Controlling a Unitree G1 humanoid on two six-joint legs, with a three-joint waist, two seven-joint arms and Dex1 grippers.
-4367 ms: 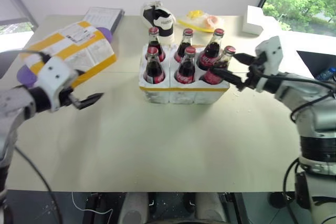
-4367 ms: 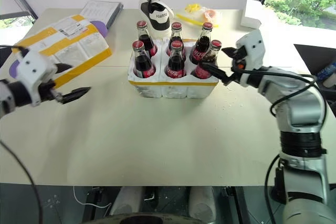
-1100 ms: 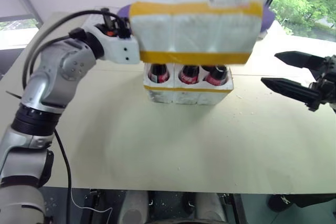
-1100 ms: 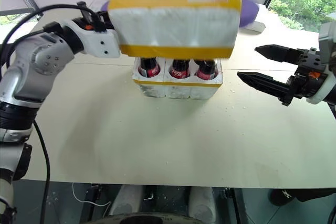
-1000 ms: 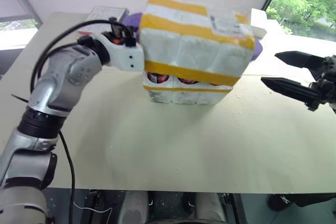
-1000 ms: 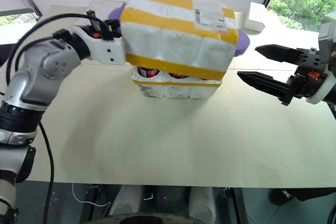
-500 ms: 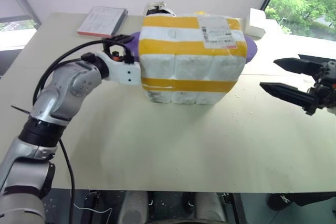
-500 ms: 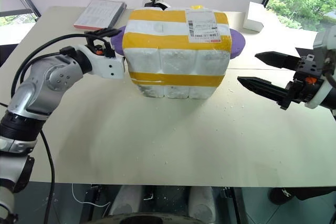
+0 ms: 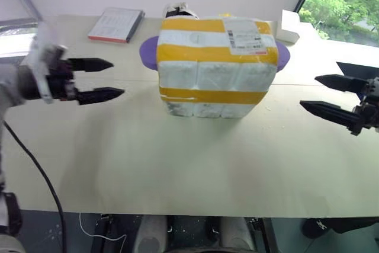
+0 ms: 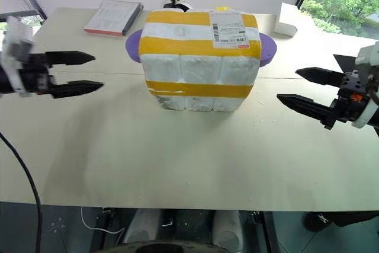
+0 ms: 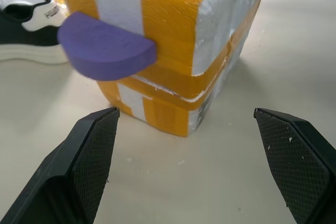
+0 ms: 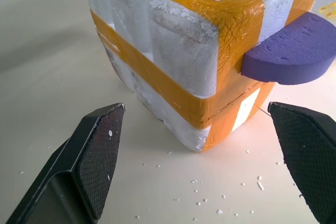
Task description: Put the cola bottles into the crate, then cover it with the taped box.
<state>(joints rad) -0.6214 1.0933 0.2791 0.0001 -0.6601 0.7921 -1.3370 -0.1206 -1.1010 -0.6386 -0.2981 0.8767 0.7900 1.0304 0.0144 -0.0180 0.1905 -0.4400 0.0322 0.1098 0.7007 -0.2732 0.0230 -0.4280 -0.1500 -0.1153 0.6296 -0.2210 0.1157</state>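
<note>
The taped box (image 9: pixel 217 63), white styrofoam with wide yellow stripes and a shipping label, sits squarely over the crate (image 9: pixel 204 110). Only the crate's white base shows under the lowest yellow band. The cola bottles are hidden under the box. A purple half-round foam handle (image 11: pixel 105 45) sticks out of each end of the box. My left gripper (image 9: pixel 117 77) hovers open to the left of the box, well apart from it and holding nothing. On the other side my right gripper (image 9: pixel 309 92) is also open, empty and clear of the box.
A flat grey book (image 9: pixel 115 23) lies at the back left and a small plain white box (image 9: pixel 288 26) at the back right. A black and white shoe (image 11: pixel 29 17) sits behind the taped box. Styrofoam crumbs (image 12: pixel 220 198) dot the table near the crate.
The taped box came down level onto the crate, hiding the bottles. My left gripper let go of its purple handle, opened and pulled away to the left. The right gripper drifted slightly outward.
</note>
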